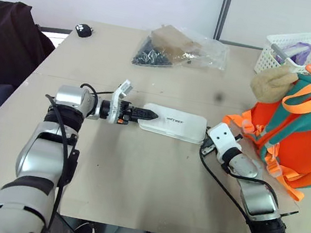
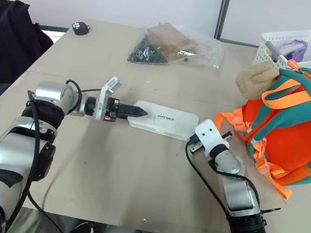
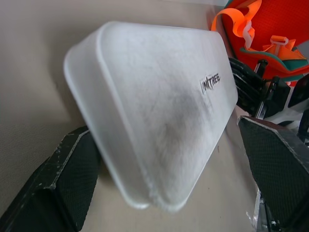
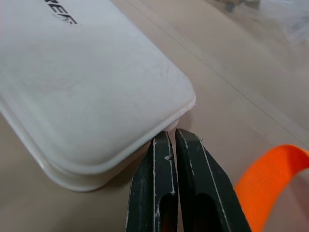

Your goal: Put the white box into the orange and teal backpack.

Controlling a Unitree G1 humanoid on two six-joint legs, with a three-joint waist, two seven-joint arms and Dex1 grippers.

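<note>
Counting stuff on the table (image 1: 134,173): one white box (image 1: 173,123) lying flat mid-table, one orange and teal backpack (image 1: 306,127) off to its right, one white basket (image 1: 302,52) behind that, one clear bag (image 1: 182,48) of bits. Left gripper (image 1: 147,114) is spread wide around the box's left end, nothing squeezed; the left wrist view shows a finger (image 3: 60,181) either side. Right gripper (image 4: 176,145) is clenched empty, tips just beside the box's right-end corner, which the right wrist view shows up close.
</note>
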